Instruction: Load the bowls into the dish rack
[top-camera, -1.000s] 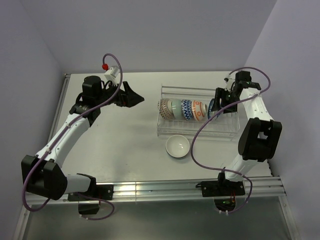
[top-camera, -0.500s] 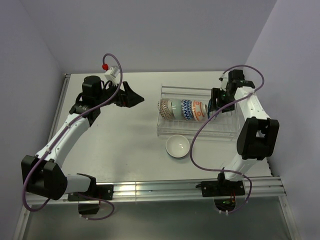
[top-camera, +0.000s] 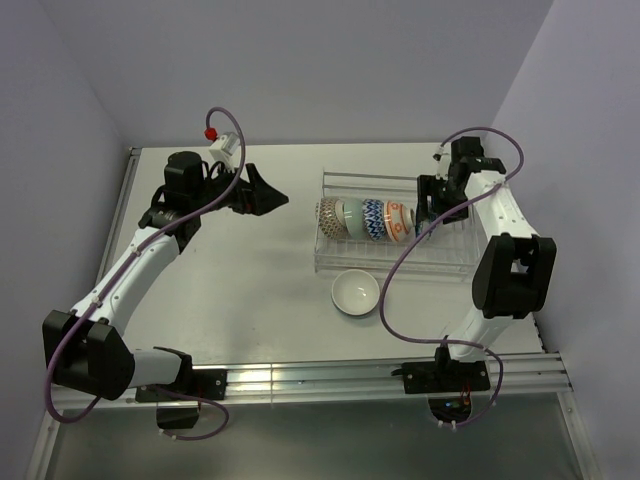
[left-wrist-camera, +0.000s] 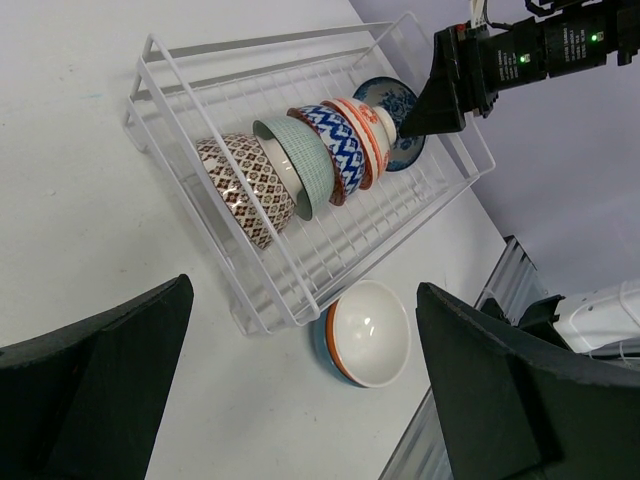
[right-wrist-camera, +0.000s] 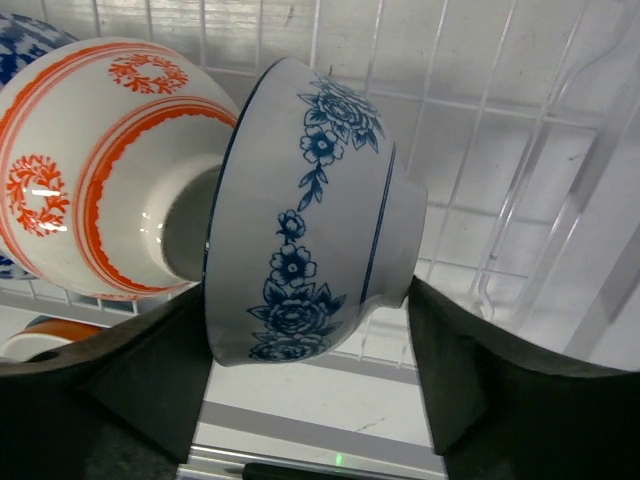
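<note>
The wire dish rack stands right of centre. In it on edge stand a brown-patterned bowl, a pale green bowl, a blue-white zigzag bowl and an orange-red bowl. My right gripper is opening around a blue-floral white bowl, on edge against the orange-red bowl over the rack wires. A bowl with a white inside and a teal outside sits on the table at the rack's near side. My left gripper is open and empty, left of the rack.
The right end of the rack behind the blue-floral bowl holds no bowls. A metal rail runs along the near table edge. Walls close the left, back and right sides.
My right gripper has moved left along the rack with the blue-floral bowl, bringing it up against the orange-red bowl. The left arm has not moved.
</note>
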